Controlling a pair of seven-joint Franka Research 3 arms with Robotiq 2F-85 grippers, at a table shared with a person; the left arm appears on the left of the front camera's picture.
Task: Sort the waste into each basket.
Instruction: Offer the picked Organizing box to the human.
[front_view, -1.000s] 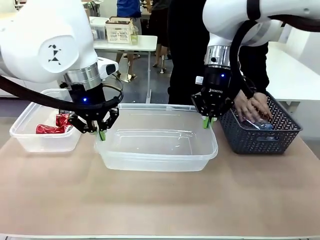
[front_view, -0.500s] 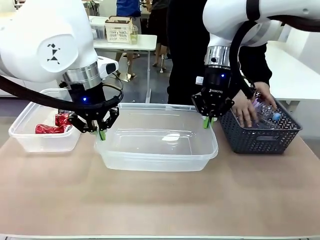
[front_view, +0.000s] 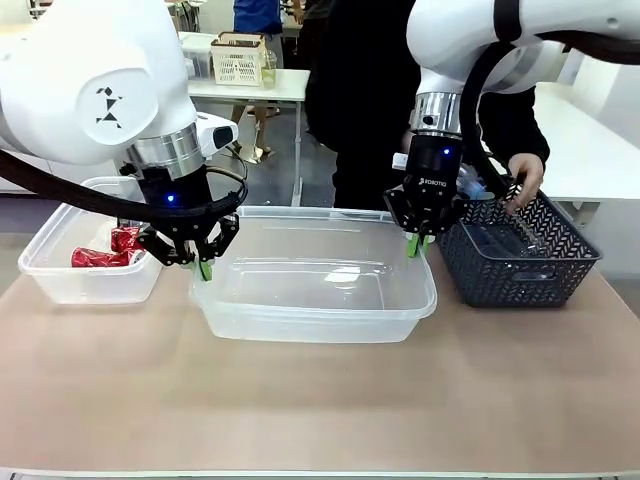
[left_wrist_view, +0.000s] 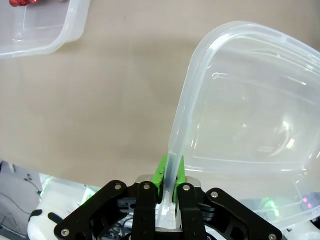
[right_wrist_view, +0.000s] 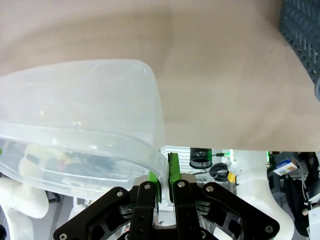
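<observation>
Big tub: a large clear rectangular plastic tub (front_view: 312, 322) with rounded corners and a rolled rim is spanning the gap between both pairs of fingers, glinting and see-through.
Left fingers: the left gripper (front_view: 203, 268) is clenching the tub's left rim, with the thin wall pinched between its green pads.
Right fingers: the right gripper (front_view: 414, 245) is grasping the rim at the far right corner.
Small tub: a smaller clear plastic tub (front_view: 88, 287) is sitting just outside the left fingers, holding dented red metal cans (front_view: 100, 258).
Edges: a dark lattice-sided plastic basket (front_view: 520, 278) is crowding the right fingers' outer side; a person's hand (front_view: 526, 178) is hovering at its far rim.
Open room: the bare tan table (front_view: 320, 400) is stretching wide on the near side of both grippers.
Heading: the big tub's long axis is running from the left fingers to the right fingers, with its mouth facing up.
</observation>
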